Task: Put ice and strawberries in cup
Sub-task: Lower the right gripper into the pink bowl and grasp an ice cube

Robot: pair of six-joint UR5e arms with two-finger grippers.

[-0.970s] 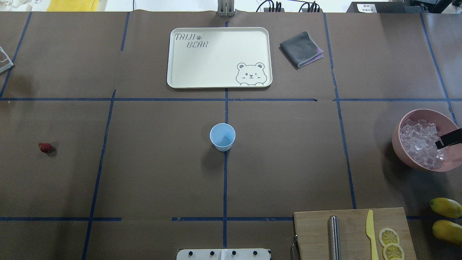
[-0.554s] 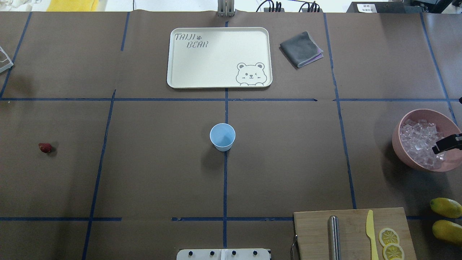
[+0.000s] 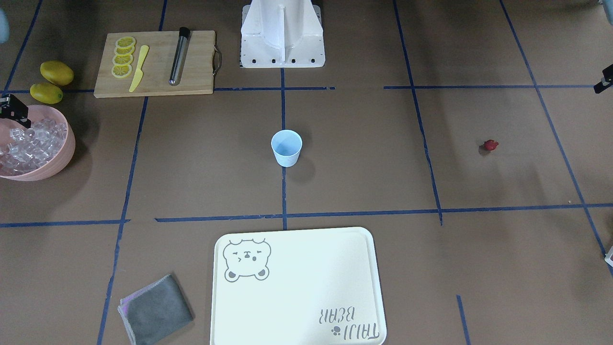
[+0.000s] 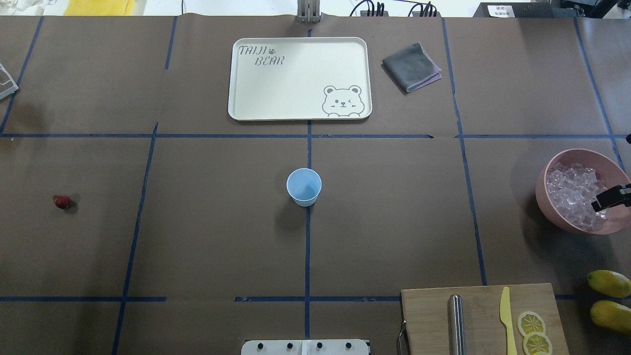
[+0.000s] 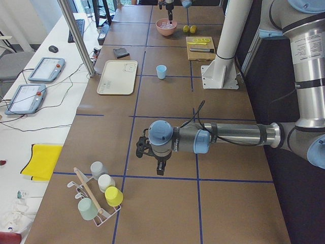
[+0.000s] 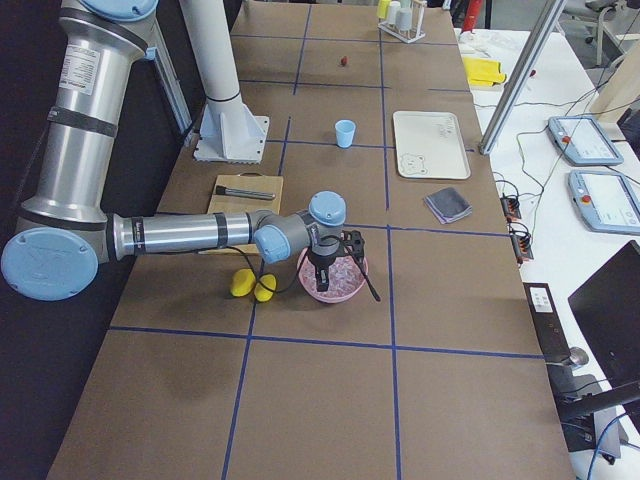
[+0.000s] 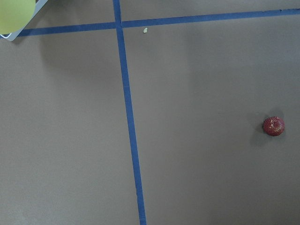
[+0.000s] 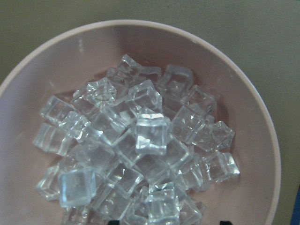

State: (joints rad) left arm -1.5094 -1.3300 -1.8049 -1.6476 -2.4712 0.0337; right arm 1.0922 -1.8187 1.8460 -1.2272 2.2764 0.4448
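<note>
The pale-blue cup (image 4: 304,186) stands upright at the table's middle with nothing in it. A single small dark-red strawberry (image 4: 61,201) lies far out on the left side, and shows in the left wrist view (image 7: 273,126) as well. Clear ice (image 4: 572,195) cubes fill the pink bowl (image 4: 547,209) at the right edge. My right gripper (image 4: 611,198) hangs over that ice; in its wrist view the ice (image 8: 140,150) lies just below, and two fingertips (image 8: 112,222) peek in far apart, open. My left gripper (image 5: 157,163) hovers over bare table away from the strawberry; I cannot tell its state.
A cream tray (image 4: 296,88) and a folded grey cloth (image 4: 411,66) lie at the far side. A cutting board (image 4: 480,301) with a knife, a metal rod and lemon slices sits front right, next to two lemons (image 4: 609,283). A rack of cups (image 5: 99,195) stands at the left end.
The right gripper's finger over the bowl has barely moved. The cup, strawberry and other things have not moved.
</note>
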